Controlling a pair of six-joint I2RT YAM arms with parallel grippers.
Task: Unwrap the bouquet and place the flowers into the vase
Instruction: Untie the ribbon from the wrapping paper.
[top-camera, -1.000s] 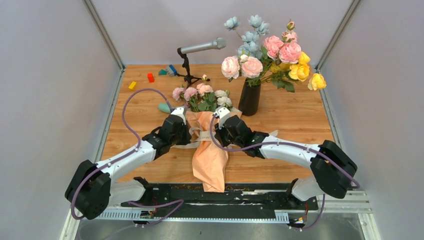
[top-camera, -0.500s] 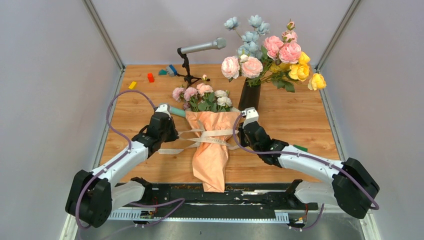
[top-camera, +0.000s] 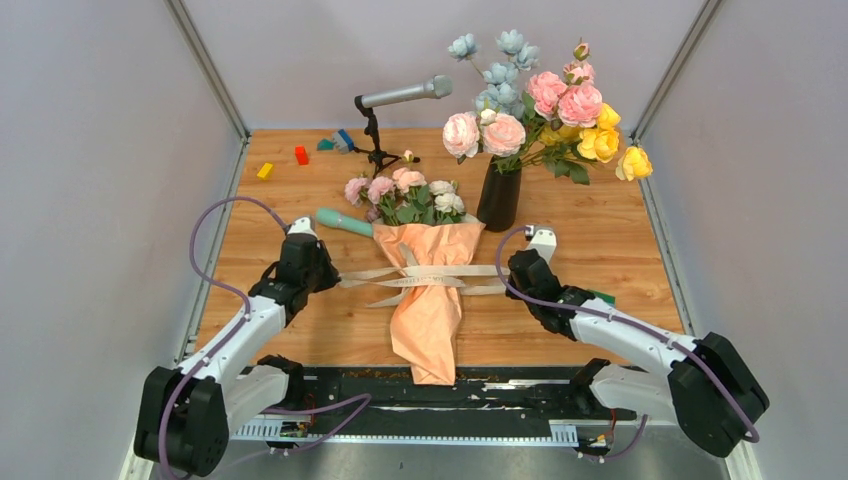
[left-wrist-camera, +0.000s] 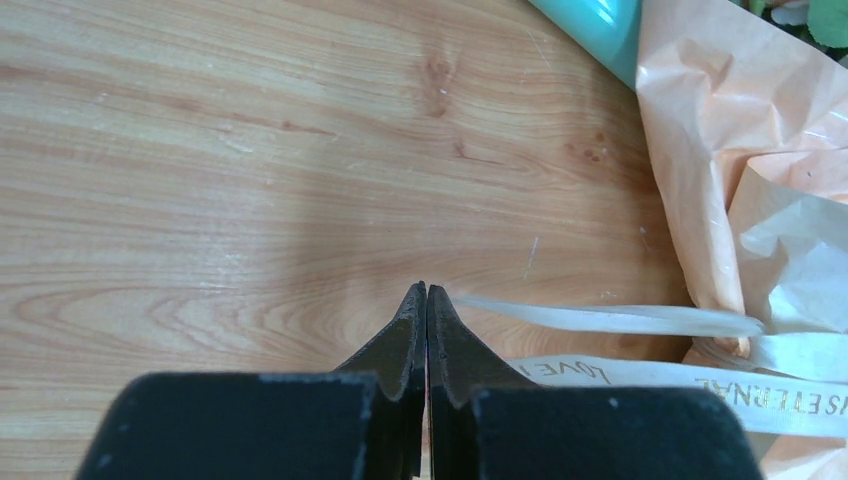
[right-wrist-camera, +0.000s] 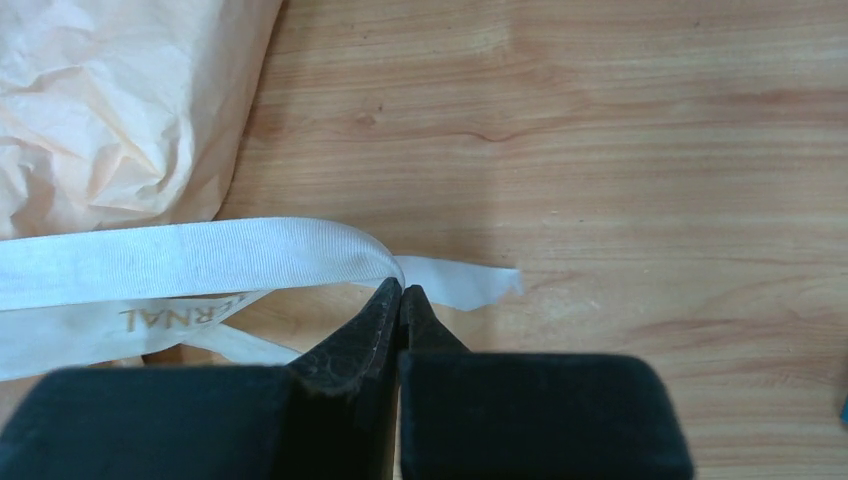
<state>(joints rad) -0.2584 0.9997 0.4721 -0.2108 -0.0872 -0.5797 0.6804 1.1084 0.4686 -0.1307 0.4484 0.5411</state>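
The left fingers (left-wrist-camera: 424, 300) were pressed fully together. We saw a thin strand of the ribbon (left-wrist-camera: 600, 318) pinched at their tips and running off to the right toward the paper. The right fingers (right-wrist-camera: 398, 300) were closed just as tightly on a fold of the same ribbon, with a short cut end poking out past the tips. Beside both pairs of fingers lay a wider strand with gold lettering, flat on the desk (top-camera: 600, 240).

From above, the two pairs of fingers sat on either side of the bouquet (top-camera: 425, 310), the left ones well out to its left and the right ones just off its right edge. The ribbon was drawn out sideways between them, its cream strands crossing the middle of the peach paper.

The bouquet lay on the desk between the arms, its narrow end pointing at the arm bases and its wide end toward the back. The flowers (top-camera: 405, 192), pink and cream heads among green leaves, stuck out of that wide end, with the paper wrapped round their stems.

The vase (top-camera: 499, 197) stood upright just behind and to the right of the blooms. It held a large bunch (top-camera: 540, 100) of pink, pale blue and yellow blossoms.

A teal object (top-camera: 343, 222) lay with one end against the paper's back left corner. Behind the flowers stood a microphone (top-camera: 405, 93) on a small stand, and a few coloured blocks (top-camera: 301, 155) sat at the back left.
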